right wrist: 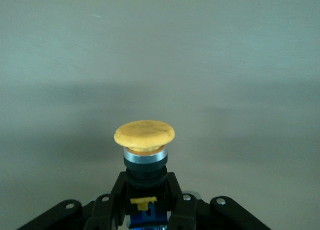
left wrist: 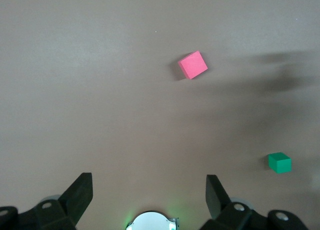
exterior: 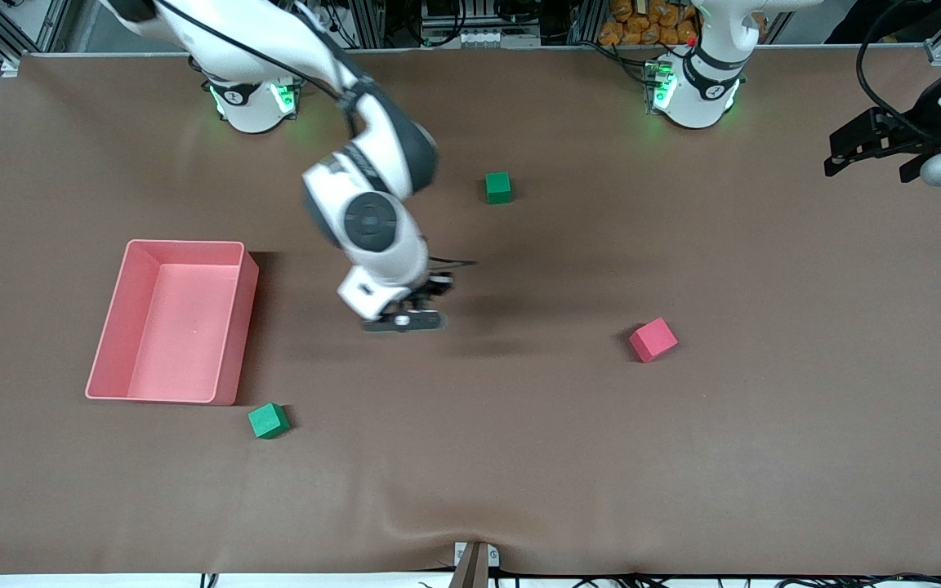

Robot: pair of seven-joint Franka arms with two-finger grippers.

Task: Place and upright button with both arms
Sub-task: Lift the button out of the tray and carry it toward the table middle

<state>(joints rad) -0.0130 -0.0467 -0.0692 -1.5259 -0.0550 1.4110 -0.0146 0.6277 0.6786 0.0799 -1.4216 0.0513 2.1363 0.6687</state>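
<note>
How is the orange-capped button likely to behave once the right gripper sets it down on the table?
The button has a cap wider than its round body, so it looks top-heavy and apt to tip. On its side it would probably roll in an arc. It seems rigid: the right gripper clamps its body without visible squashing.

The flat cloth-covered surface (exterior: 519,457) is plain brown, and on it sit a pink rectangular plastic bin (exterior: 172,320), a pink-red foam cube (exterior: 653,339) and two green foam cubes (exterior: 498,187) (exterior: 268,420). The small cylindrical push-button (right wrist: 145,155) has a yellow-orange round cap, a silver ring, a black body and blue and yellow bits. Both white jointed arms carry dark joint rings, green-lit bases and a black right gripper (right wrist: 146,200) and black left gripper (left wrist: 149,195).
</note>
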